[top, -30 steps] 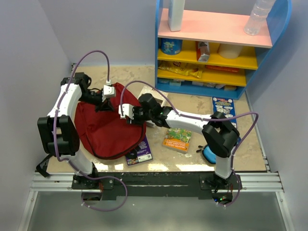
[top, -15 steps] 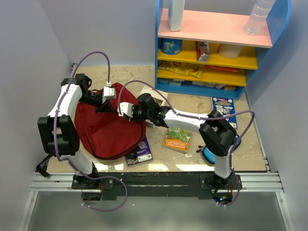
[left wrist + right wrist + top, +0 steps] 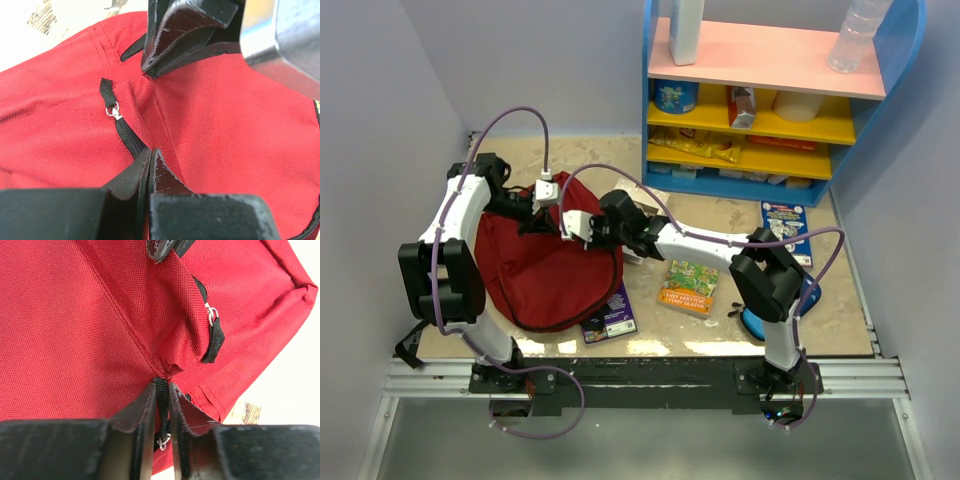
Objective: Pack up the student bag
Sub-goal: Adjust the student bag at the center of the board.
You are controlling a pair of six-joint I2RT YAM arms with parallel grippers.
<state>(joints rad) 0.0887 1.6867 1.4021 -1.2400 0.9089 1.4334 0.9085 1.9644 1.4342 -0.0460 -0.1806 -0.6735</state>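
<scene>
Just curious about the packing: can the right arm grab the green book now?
Probably not yet: its end effector is closed on the red bag's black zipper tab. The green book lies uncovered beside that arm, so once freed, likely yes.

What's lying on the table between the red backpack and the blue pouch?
A green booklet lies flat on the table between the red backpack and the blue pouch; the top external view shows it.

student bag (image 3: 532, 275) lies left on the table (image 3: 605, 160), a book (image 3: 688, 287) to its right, shelf (image 3: 770, 57) behind.
</scene>
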